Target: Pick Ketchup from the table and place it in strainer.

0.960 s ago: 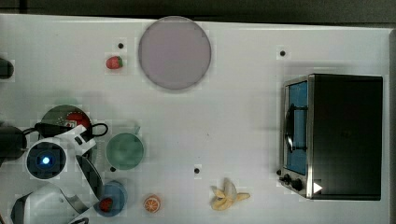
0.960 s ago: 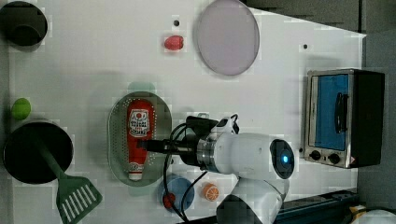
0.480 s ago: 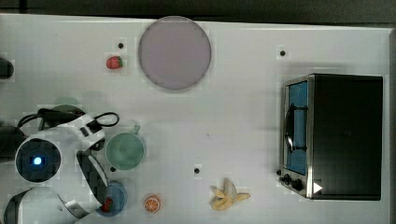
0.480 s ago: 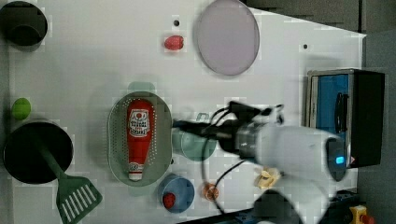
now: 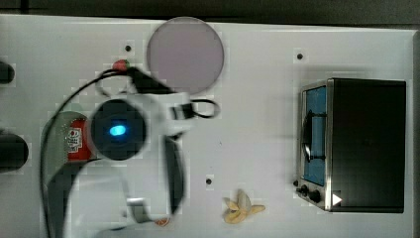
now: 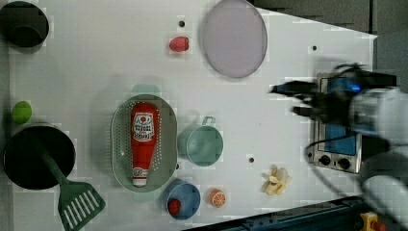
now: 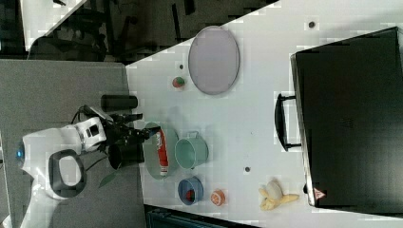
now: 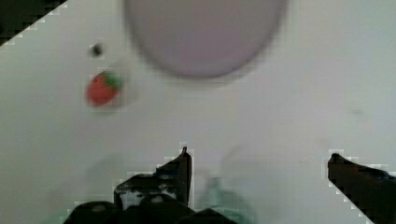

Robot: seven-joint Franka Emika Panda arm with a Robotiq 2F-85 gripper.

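The red squeeze bottle of Ketchup (image 6: 143,142) with its white cap and white label lies lengthwise inside the pale mint-green oval plastic strainer (image 6: 119,144), cap toward the left view's bottom, resting on the perforated centre — so the placing looks done, and the risks I see concern what follows. The gripper (image 8: 259,161) is empty, its black fingers (image 8: 180,170) spread wide apart above bare white desk (image 6: 96,62), with the large grey-lilac round plate (image 8: 203,32) and the small red strawberry (image 8: 100,88) ahead of it in the wrist view. The main hazard, as I judge it, is the arm itself: a sweep low over the desk with the fingers this wide could clip the round mint-green cup (image 6: 202,144) standing just beside the strainer, or nudge the strainer's rim and roll the bottle. The black cable looping round the wrist in the top view could also snag a cup handle if the arm dips. The bottle lies flat and fits the basket's length, so it seems unlikely to tip out unaided — only a knock to the basket would shift it. A needless second grasp attempt would undo a finished placement.
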